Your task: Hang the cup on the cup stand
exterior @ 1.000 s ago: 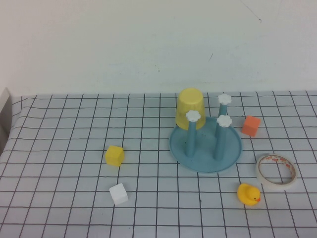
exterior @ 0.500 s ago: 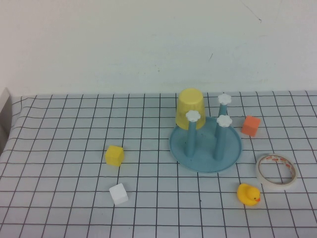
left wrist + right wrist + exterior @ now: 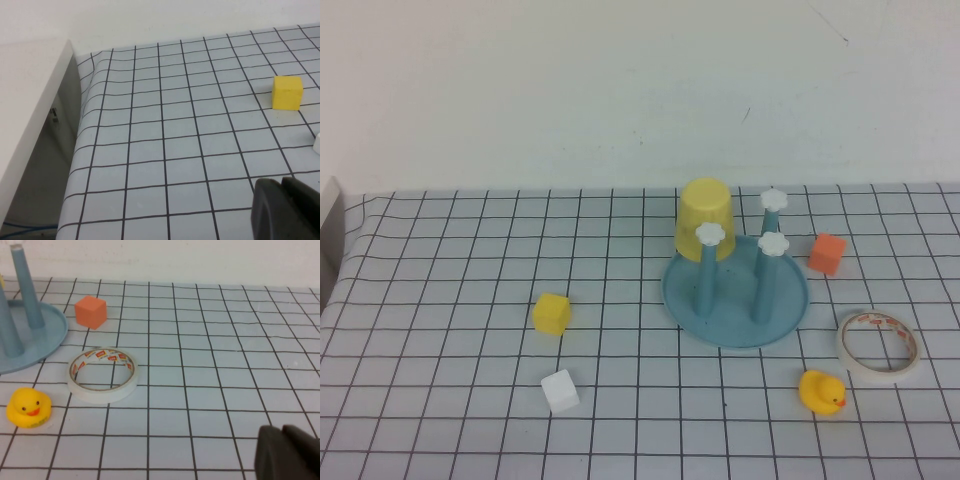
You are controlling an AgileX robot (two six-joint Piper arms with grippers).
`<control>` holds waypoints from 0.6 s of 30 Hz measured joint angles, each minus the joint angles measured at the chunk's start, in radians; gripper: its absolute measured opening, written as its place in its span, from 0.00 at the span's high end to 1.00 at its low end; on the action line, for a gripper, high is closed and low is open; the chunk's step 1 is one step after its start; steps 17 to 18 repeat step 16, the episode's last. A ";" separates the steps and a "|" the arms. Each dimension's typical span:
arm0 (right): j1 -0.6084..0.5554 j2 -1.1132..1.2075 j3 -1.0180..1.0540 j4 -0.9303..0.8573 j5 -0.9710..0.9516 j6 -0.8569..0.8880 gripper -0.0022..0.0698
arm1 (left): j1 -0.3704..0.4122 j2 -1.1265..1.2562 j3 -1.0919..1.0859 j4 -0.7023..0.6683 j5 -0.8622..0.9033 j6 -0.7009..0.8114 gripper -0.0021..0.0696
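Observation:
The yellow cup [image 3: 705,217] sits upside down over the far left peg of the blue cup stand [image 3: 735,300], whose other three pegs show white flower caps. Part of the stand [image 3: 30,330] also shows in the right wrist view. Neither arm shows in the high view. My left gripper [image 3: 281,186] shows only in its wrist view, shut and empty, low over the table's near left part. My right gripper [image 3: 281,432] shows only in its wrist view, shut and empty, low over the near right part, well away from the stand.
A yellow cube [image 3: 551,313] and a white cube [image 3: 559,390] lie left of the stand. An orange cube [image 3: 827,253], a white tape roll [image 3: 878,344] and a yellow rubber duck [image 3: 821,391] lie to its right. The table's left edge [image 3: 75,150] drops off beside a white panel.

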 joint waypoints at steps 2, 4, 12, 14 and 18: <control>0.000 0.000 0.000 0.000 0.002 0.000 0.97 | 0.000 0.000 0.000 0.000 0.000 0.000 0.97; 0.000 0.000 -0.002 -0.001 0.002 0.000 0.97 | 0.000 0.000 0.000 0.000 0.000 0.000 0.97; -0.009 0.000 -0.002 -0.001 0.004 0.000 0.97 | 0.000 0.000 0.000 0.000 0.000 0.000 0.97; -0.009 0.000 -0.002 -0.001 0.004 0.000 0.97 | 0.000 0.000 0.000 0.000 0.000 0.000 0.97; -0.009 0.000 -0.002 -0.001 0.004 0.000 0.97 | 0.000 0.000 0.000 0.000 0.000 0.000 0.97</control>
